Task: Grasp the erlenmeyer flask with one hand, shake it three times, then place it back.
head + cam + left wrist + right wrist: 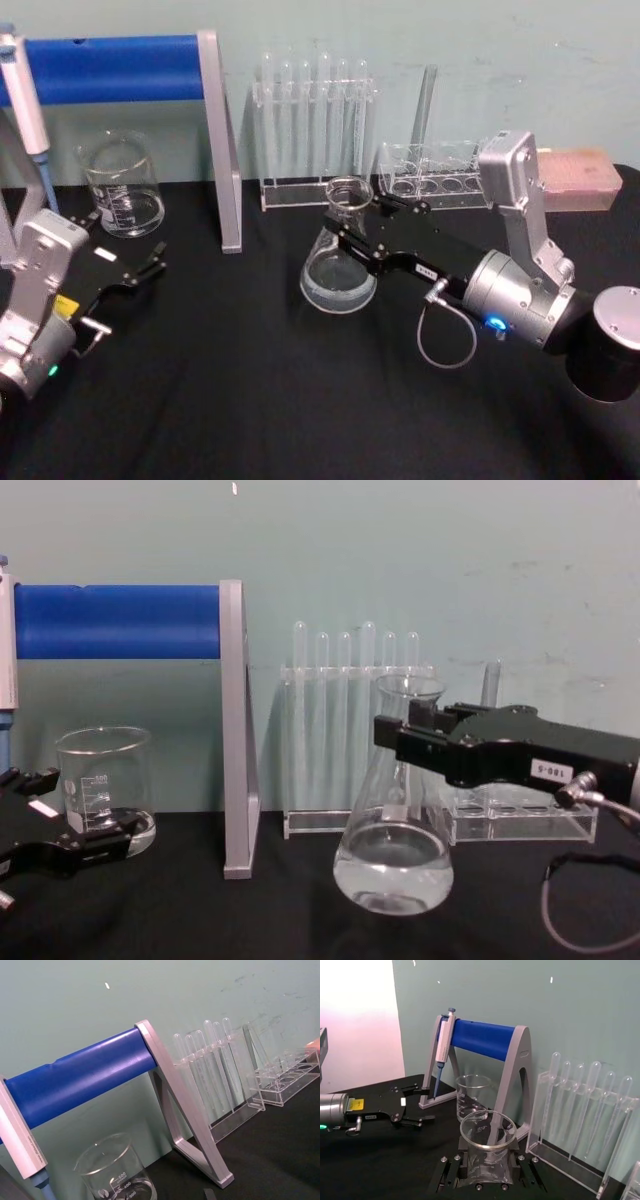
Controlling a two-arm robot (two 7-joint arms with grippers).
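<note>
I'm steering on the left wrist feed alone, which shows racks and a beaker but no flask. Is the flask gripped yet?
Observer: Yes. The right gripper has its jaws closed on the neck of the erlenmeyer flask.
Operator: Lifted?
Observer: Yes. Its base is held clear of the table.
Operator: And the left gripper?
Observer: The left gripper is open, low at the table's left, nearer the robot than the beaker.

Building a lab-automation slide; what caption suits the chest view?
Right gripper clasps the erlenmeyer flask at its neck; left gripper sits open beside the beaker.
</note>
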